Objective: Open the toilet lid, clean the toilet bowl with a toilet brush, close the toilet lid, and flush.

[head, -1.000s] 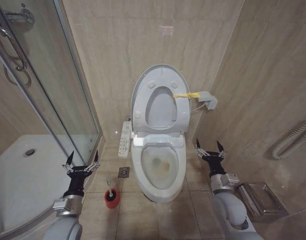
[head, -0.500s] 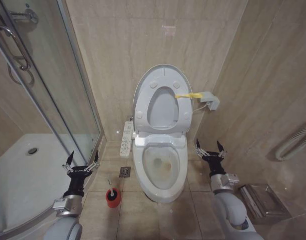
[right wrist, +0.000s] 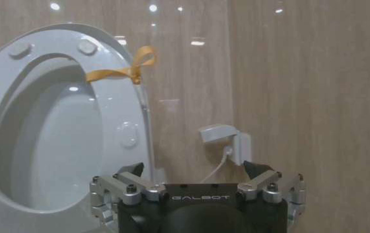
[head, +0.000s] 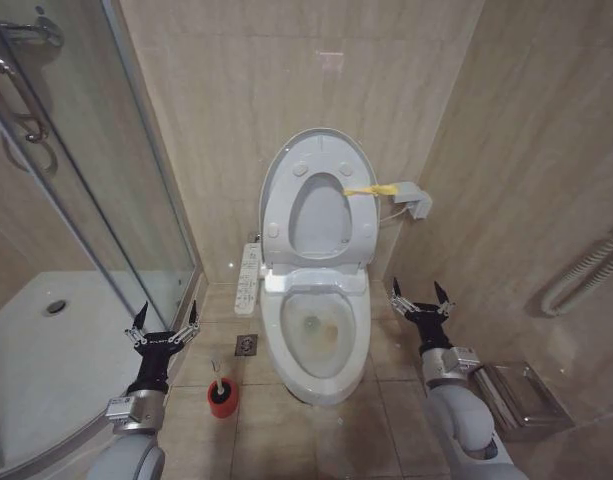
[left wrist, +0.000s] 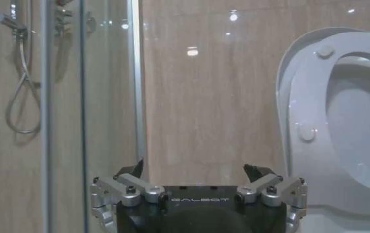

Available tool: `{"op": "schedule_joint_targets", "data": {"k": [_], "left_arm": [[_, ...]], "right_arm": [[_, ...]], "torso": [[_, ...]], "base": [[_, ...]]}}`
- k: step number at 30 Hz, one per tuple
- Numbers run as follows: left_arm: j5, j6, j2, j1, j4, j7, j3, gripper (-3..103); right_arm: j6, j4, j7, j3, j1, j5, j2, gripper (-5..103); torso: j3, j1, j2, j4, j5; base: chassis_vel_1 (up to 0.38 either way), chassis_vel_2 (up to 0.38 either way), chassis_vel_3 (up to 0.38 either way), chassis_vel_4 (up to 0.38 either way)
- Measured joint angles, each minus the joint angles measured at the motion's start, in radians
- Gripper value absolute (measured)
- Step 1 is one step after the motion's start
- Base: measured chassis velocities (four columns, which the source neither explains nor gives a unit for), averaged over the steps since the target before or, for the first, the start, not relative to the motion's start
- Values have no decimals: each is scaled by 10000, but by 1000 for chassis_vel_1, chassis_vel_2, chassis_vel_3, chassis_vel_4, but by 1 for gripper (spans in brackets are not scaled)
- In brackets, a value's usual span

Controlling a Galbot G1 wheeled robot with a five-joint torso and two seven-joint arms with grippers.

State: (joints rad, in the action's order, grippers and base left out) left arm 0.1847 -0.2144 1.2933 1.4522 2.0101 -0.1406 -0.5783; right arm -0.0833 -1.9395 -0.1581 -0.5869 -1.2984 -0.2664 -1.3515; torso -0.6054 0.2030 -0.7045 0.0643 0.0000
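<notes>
The toilet lid (head: 321, 215) stands raised against the back wall, with the ring seat (head: 276, 215) up in front of it and a yellow strap (head: 366, 189) at its right edge. Below, the white toilet bowl (head: 276, 330) lies uncovered, with stained water inside. The toilet brush (head: 218, 378) stands in its red cup (head: 222, 397) on the floor left of the bowl. My left gripper (head: 166, 322) hangs open above and left of the cup. My right gripper (head: 418, 298) is open to the right of the bowl. The wrist views show the left gripper (left wrist: 194, 170) and right gripper (right wrist: 194, 170) holding nothing, facing the raised seat (left wrist: 308, 131) and the strap (right wrist: 123, 68).
A glass shower door (head: 136, 180) and a white shower tray (head: 46, 340) fill the left side. A white control strip (head: 248, 280) and a floor drain (head: 247, 345) lie beside the bowl. A grey wall box (head: 411, 200), a ribbed hose (head: 586, 275) and a metal tray (head: 521, 395) are on the right.
The whole head picture has swung slightly sideways and back, so the camera moved. Both grippers hold the same open pose and nothing has been touched.
</notes>
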Motion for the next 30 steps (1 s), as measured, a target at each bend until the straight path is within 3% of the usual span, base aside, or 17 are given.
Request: {"op": "schedule_joint_targets", "data": {"k": [30], "left_arm": [[0,0,0,0,0,0,0,100]], "right_arm": [[0,0,0,0,0,0,0,100]], "torso": [[0,0,1,-3,0]], "base": [[0,0,0,0]]}}
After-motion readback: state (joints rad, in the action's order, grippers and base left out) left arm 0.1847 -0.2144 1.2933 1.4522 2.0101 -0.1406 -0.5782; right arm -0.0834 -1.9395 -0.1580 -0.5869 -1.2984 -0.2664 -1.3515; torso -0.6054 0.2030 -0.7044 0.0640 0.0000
